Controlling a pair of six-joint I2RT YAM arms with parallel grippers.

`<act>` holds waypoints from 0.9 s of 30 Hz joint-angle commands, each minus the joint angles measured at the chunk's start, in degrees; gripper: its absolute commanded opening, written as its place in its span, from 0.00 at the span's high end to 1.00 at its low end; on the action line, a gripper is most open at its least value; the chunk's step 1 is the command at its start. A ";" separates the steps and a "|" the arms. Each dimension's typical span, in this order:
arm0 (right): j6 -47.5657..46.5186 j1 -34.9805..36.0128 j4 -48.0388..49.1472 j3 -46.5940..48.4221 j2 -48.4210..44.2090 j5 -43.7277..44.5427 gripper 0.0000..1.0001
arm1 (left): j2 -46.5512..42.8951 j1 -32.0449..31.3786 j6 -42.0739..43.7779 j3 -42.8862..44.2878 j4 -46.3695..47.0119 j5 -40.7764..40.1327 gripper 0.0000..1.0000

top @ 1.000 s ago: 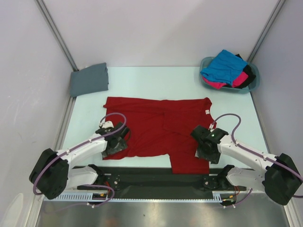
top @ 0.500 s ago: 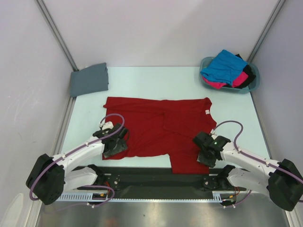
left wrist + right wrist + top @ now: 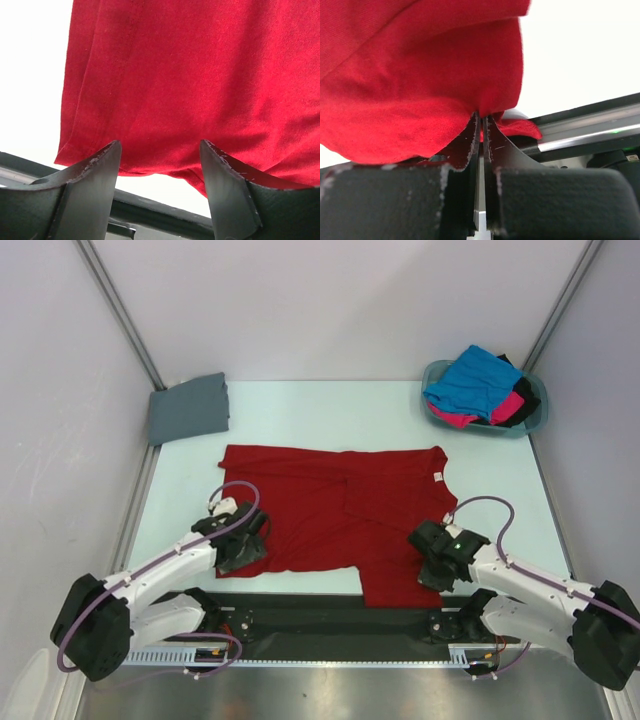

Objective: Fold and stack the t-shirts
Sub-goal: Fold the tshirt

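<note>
Top external view is showing the deep red t-shirt (image 3: 330, 510) lying flat on the surface (image 3: 300, 415). Its long axis is running left to right across both arms, collar end toward the right, and a doubled flap is reaching closest to the bases on that side.

The right claw (image 3: 438, 568) is sitting at the near right corner of that flap. In the right wrist view its fingers are pressed together with a fold of red cloth pinched between them, and the rest of the shirt is bulging away beyond the tips.

The left claw (image 3: 240, 545) is sitting over the near left corner. In the left wrist view its fingers (image 3: 95, 175) are standing spread, with the shirt's near edge lying between and just beyond the tips, not gripped.

So the cloth is lying ahead of both claws, away from the bases, with each arm nearest its own corner. By my judgement the left one is needing to close before any lift toward the far edge.

The slate grey t-shirt (image 3: 188, 408) is sitting folded at the far left corner, well apart. The bright blue t-shirt (image 3: 475, 378), hot pink t-shirt (image 3: 505, 407) and black t-shirt (image 3: 525, 395) are lying heaped in the teal basket (image 3: 540, 418) at the far right.
</note>
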 commanded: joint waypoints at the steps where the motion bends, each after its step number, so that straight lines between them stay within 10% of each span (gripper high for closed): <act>1: -0.86 0.81 1.65 0.66 -1.20 -0.72 1.00 | -2.04 -0.02 0.89 1.33 -1.61 -0.56 0.31; 27: -22.55 -9.19 6.57 22.00 13.10 -3.01 1.00 | 0.86 -0.02 6.25 8.72 -1.97 -1.00 0.34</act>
